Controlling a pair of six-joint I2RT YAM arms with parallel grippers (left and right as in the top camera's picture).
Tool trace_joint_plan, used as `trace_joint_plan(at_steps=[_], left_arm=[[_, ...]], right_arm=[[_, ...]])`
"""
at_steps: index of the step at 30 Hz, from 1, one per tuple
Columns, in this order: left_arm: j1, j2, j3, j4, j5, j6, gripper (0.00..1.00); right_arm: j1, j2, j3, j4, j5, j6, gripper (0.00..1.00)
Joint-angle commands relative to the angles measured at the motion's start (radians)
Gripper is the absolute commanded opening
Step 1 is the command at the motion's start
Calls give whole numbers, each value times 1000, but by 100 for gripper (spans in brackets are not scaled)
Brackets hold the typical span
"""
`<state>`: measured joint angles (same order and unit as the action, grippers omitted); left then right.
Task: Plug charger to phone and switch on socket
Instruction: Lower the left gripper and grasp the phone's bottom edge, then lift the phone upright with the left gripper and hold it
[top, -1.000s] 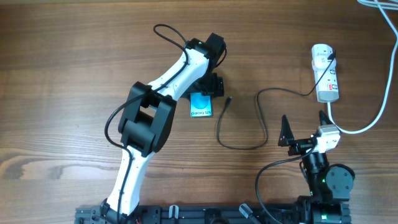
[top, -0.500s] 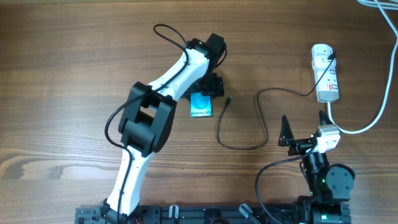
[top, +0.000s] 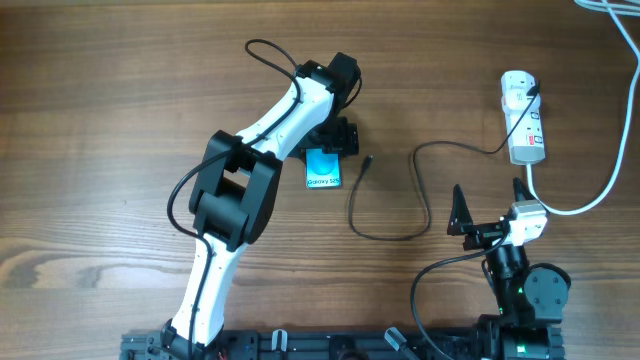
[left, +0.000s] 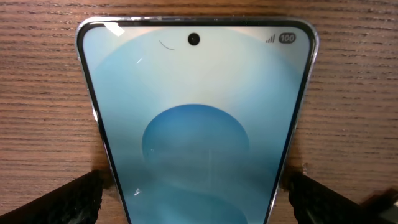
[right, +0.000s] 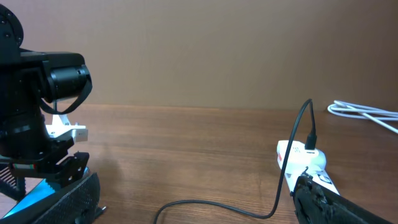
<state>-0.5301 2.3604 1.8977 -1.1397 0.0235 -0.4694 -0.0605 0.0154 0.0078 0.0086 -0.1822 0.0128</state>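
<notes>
Under the left gripper (top: 333, 138), the phone (left: 196, 124) lies flat between spread fingers (left: 68, 199) flanking its long edges, with the charger (top: 369, 160) tip just right of it and the right gripper (top: 490, 205) gaping, empty, farther off.

table (top: 100, 100): matt grained wood | phone (left: 196, 137): glossy glass screen | socket (top: 523, 130): smooth white plastic | charger (top: 390, 238): matt black cable

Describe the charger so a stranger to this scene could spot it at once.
Start at the turquoise phone under the white left arm, mid-table. Just right of it lies a small black connector tip; from there the charger loops and runs to the white socket at far right. It is thin and black, unlike the thick white cord.
</notes>
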Motion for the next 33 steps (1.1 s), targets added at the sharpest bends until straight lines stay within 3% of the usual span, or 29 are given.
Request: trace_joint_plan(at_steps=[1,8,11,12,26,27,33], left_arm=[[8,58,-14,2,2,21,100],[9,58,-14,2,2,21,99],[9,58,-15,2,2,21,78],[9,58,-15,2,2,21,75],[33,-19,32,-89,15,20,71],[36,-35,43,-107,36,20,71],[109,-246,81,-211,504,21,67]], right_arm=[[5,-8,-3,5,6,-12,100],[5,-8,-3,5,6,-12,100],[5,-8,-3,5,6,-12,100],[5,-8,-3,5,6,-12,100],[5,5,-3,5,6,-12,100],[5,7,-3,5,6,-12,100],[5,8,-3,5,6,-12,100]])
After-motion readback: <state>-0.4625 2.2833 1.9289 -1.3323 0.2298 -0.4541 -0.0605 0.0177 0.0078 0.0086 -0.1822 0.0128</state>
